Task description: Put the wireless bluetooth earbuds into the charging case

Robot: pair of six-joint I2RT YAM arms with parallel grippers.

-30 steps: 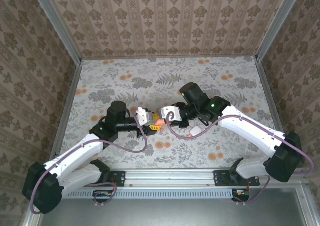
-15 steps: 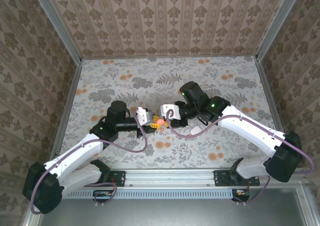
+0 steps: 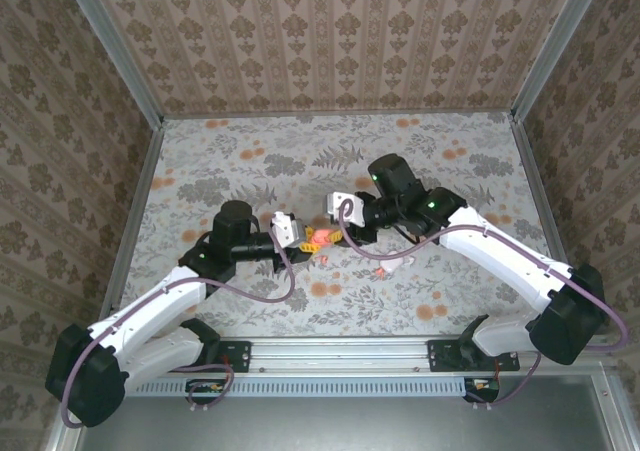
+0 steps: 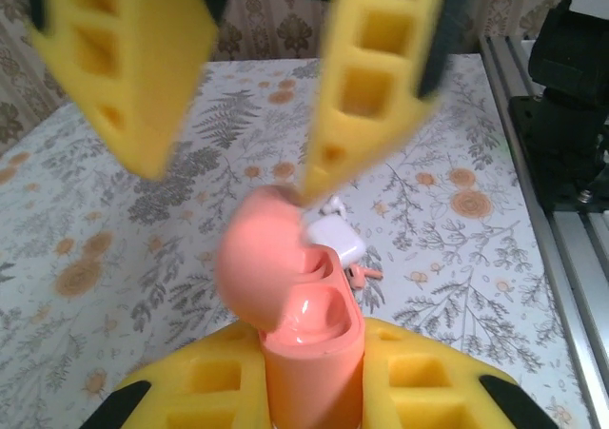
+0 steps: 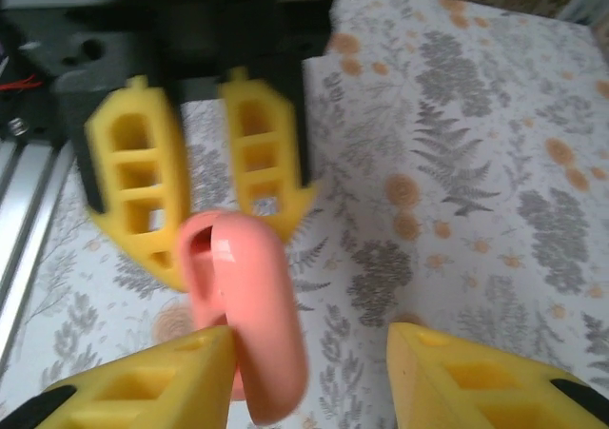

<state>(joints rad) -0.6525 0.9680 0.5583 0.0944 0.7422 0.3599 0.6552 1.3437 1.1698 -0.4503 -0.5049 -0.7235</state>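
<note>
Partly out of sight, coral case (image 4: 306,339) between left fingers (image 4: 217,386).

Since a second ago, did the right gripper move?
Yes. In the top view the right gripper has backed off toward the far wall, farther from the orange flower print below it.

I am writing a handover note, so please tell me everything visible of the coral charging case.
The coral charging case is a small rounded pebble of glossy plastic. Its lid is hinged open, tilted back, showing two smooth wells that look empty. It is held off the table, its base clamped between the yellow fingers of the left gripper. The right gripper is open beside it.
</note>
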